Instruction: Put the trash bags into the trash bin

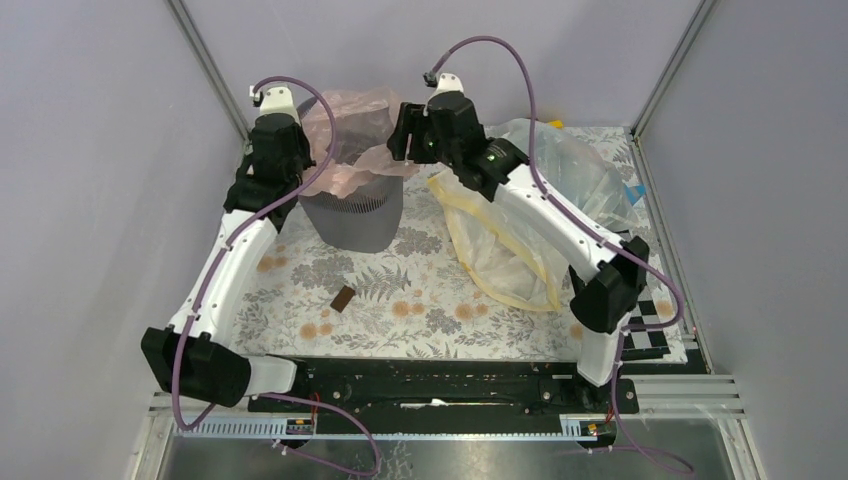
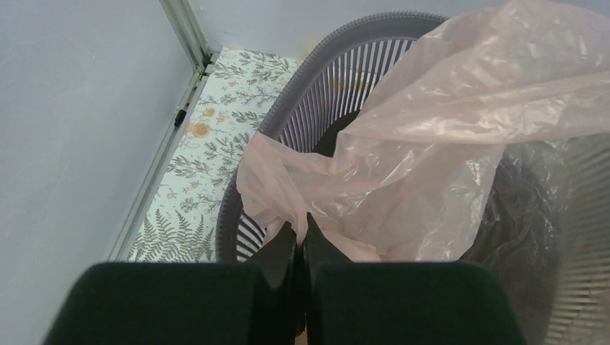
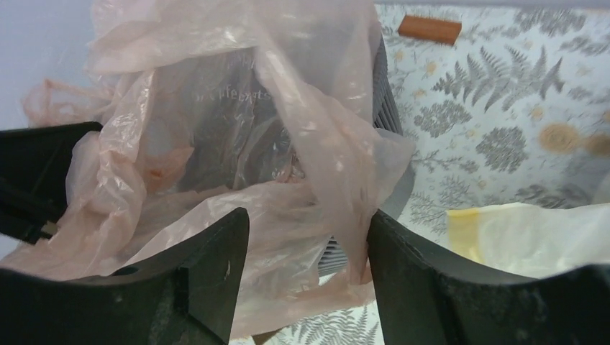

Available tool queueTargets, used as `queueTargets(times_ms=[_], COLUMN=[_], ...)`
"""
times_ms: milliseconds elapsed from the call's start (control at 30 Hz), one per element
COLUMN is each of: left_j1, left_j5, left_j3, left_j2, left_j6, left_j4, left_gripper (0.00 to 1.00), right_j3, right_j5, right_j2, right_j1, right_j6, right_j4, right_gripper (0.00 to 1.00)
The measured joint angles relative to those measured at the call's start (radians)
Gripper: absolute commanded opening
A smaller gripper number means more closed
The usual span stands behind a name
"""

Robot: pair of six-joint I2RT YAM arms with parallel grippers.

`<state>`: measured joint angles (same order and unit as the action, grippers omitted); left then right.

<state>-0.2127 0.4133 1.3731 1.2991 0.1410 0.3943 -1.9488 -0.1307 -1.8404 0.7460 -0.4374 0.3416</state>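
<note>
Noting your left fingers (image 2: 282, 251) clenched on the trash bag (image 2: 446, 136) corner at the trash bin (image 2: 388, 17) rim; your right fingers (image 3: 216, 266) stand released, film hanging between them.

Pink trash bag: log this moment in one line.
left gripper shut on pink trash bag; right gripper open, film between its jaws; bag draped over mesh bin

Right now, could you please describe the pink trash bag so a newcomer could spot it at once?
Find the grey mesh bin at the back left of the floral table. The pale pink film bag draped over its mouth is it; the neighbouring bag is larger, clear and yellow-banded.
</note>
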Motion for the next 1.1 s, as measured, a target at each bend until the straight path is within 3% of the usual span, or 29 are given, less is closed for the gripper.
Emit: queueTargets(times_ms=[167, 367, 633, 1100], left_j1=[0.009, 0.01, 0.011, 0.011], left_j5=[-0.021, -0.039, -0.061, -0.185], left_j3=[-0.008, 0.005, 0.057, 0.058], left_j2=[0.04, 0.08, 0.06, -0.095], left_j6=[0.0, -0.004, -0.01, 0.012], left_j4=[-0.038, -0.062, -0.068, -0.047], left_gripper=[0.0, 0.0, 0.0, 0.0], right_j3=[-0.092, -0.23, -0.296, -0.382], right_j5=[-0.047, -0.183, -0.227, -0.324], right_j2=[-0.106, -0.195, -0.201, -0.192], right_j1=[0.006, 0.035, 0.053, 0.053], right_j6=[-0.148, -0.273, -0.321, -0.187], right_j4=[0.083, 0.21, 0.29, 0.49], right_gripper=[0.64, 0.32, 0.0, 0.0])
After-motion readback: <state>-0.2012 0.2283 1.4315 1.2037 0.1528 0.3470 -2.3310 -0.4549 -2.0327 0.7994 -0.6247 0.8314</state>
